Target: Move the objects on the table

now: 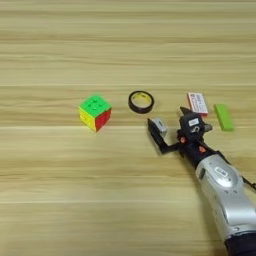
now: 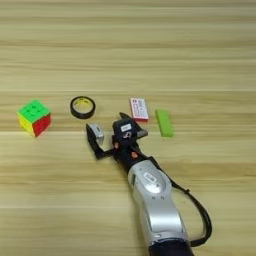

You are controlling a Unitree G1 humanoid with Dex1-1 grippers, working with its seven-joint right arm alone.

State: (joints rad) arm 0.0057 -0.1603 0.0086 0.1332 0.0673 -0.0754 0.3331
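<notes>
The table (image 1: 60,40) is the biggest thing under me, pale wood grain with plank lines running across, filling both eye views. Next in size is my right arm, its silver forearm (image 2: 155,200) rising from the bottom edge toward the middle, with a black cable looping off its right side in the right eye view. At its end my gripper (image 1: 169,122) has its 2 black fingers spread apart: the left finger (image 1: 155,134) stands out to my left, the other sits up by the black wrist block, and there is a clear gap between them. The small white cube with a dark face (image 1: 160,126) lies in that gap, right against the inner side of my left finger; I cannot tell whether it rests on the wood or is lifted, and my other finger is not touching it. The puzzle cube (image 1: 95,112) sits well off to my left, green face up with yellow and red sides toward me, apart from everything else. The flat light-green block (image 1: 224,117) lies to the right of my gripper, its long side running away from me, slightly tilted. Just left of it is the flat red-and-white card (image 1: 197,103), close beyond my wrist block. The black tape ring (image 1: 140,101) lies flat between the puzzle cube and the card, a little beyond my left finger and not touching it.
</notes>
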